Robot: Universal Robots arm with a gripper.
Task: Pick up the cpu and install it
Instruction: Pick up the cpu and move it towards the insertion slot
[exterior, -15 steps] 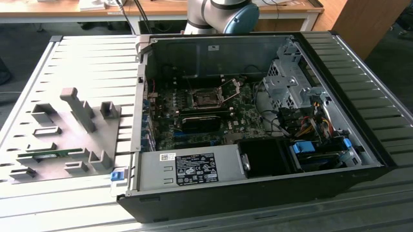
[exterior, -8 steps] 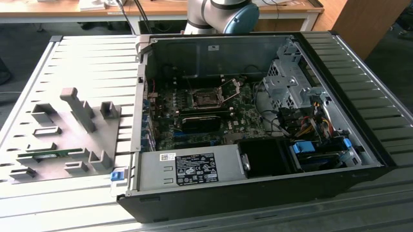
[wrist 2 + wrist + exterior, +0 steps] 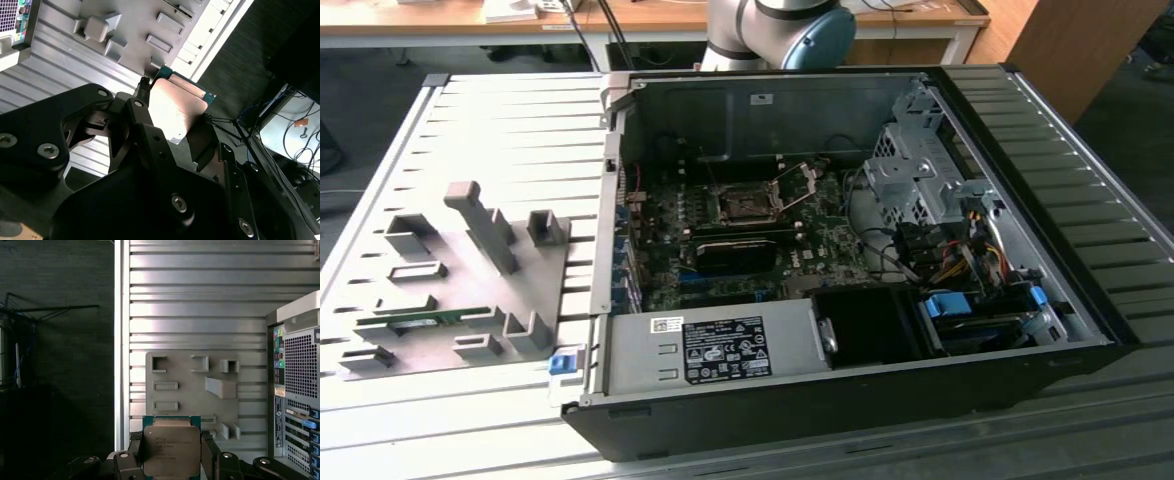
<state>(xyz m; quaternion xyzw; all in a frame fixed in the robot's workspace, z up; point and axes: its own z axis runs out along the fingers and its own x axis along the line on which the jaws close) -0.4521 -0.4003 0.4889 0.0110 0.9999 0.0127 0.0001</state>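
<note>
The cpu (image 3: 171,449) is a small square chip with a silvery-grey metal top and a green edge. My gripper (image 3: 171,462) is shut on it, with a black finger (image 3: 134,455) on each side. In the second wrist view the cpu (image 3: 175,105) stands tilted between the fingers (image 3: 142,117) of the gripper (image 3: 177,132), held high over the slatted table. In the exterior view the socket (image 3: 744,205) sits on the motherboard inside the open computer case (image 3: 1041,200), its metal frame (image 3: 798,178) lifted open.
A grey fixture plate (image 3: 454,290) with raised holders lies on the slatted table (image 3: 507,120) at the exterior view's left; a green memory stick (image 3: 434,320) rests on it. The power supply (image 3: 707,350) fills the case's near corner. The case's rear panel (image 3: 297,385) stands beside the plate (image 3: 195,385).
</note>
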